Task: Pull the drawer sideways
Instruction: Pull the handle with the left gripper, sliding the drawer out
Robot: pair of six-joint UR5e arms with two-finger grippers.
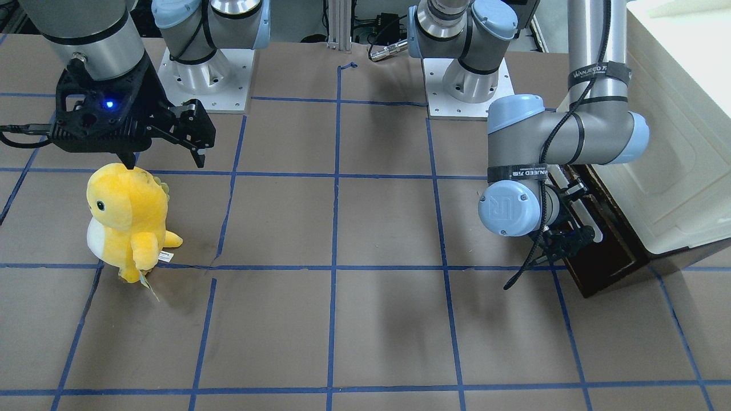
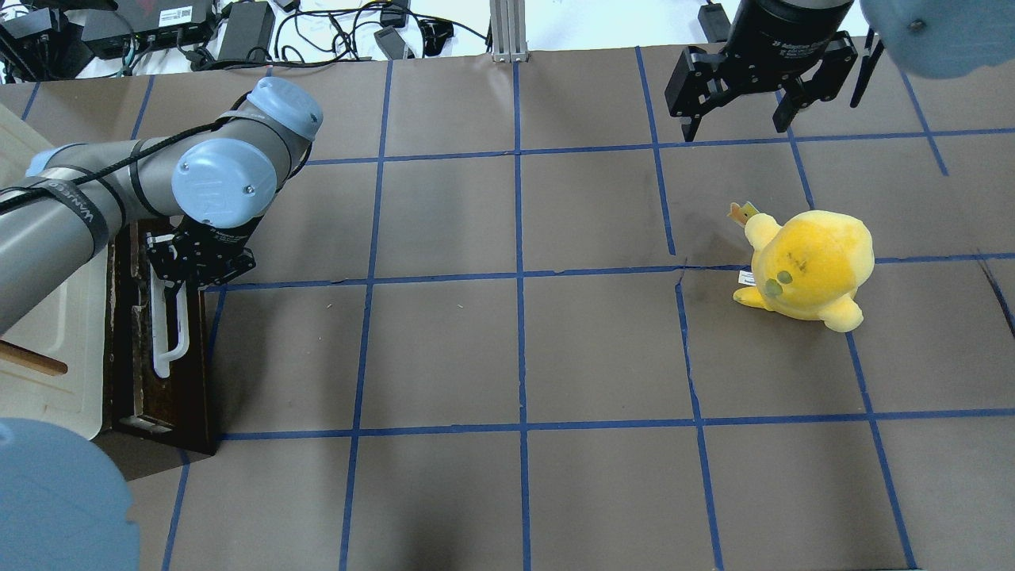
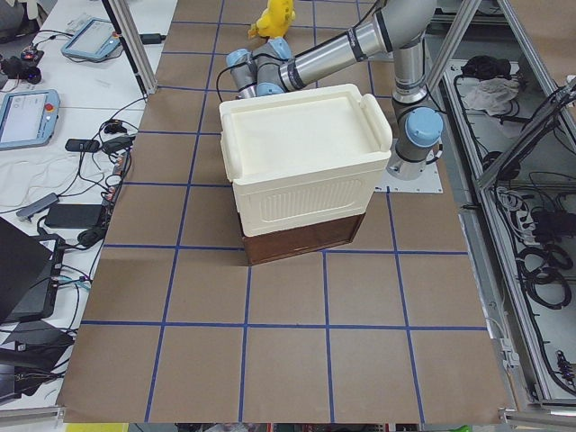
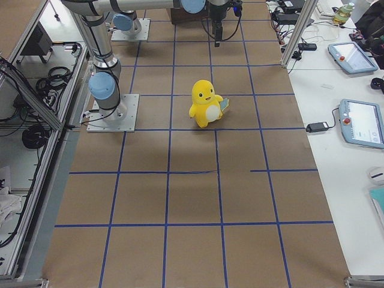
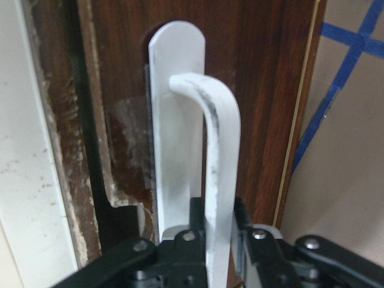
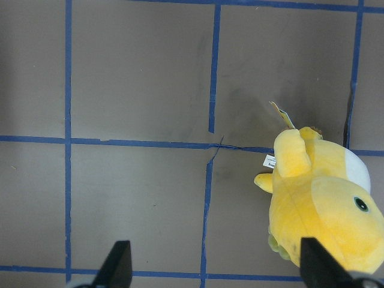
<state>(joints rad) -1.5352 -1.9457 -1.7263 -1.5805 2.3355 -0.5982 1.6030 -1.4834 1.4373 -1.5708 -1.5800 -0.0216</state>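
The drawer's dark brown front panel (image 2: 127,381) sits at the foot of the cream-white cabinet (image 2: 47,341), close against it. Its long white bar handle (image 2: 168,337) runs along the panel. My left gripper (image 2: 186,274) is shut on one end of this handle. The left wrist view shows the black fingers (image 5: 243,216) clamped on the white bar (image 5: 219,150). In the front view the left gripper (image 1: 565,240) is at the panel (image 1: 614,257). My right gripper (image 2: 737,111) hangs open and empty, far from the drawer, with its fingertips (image 6: 117,264) spread wide.
A yellow plush toy (image 2: 809,266) stands on the brown paper table cover, just below my right gripper (image 1: 165,161); it also shows in the right wrist view (image 6: 324,198). Blue tape lines grid the table. Cables and boxes lie beyond the far edge (image 2: 238,24).
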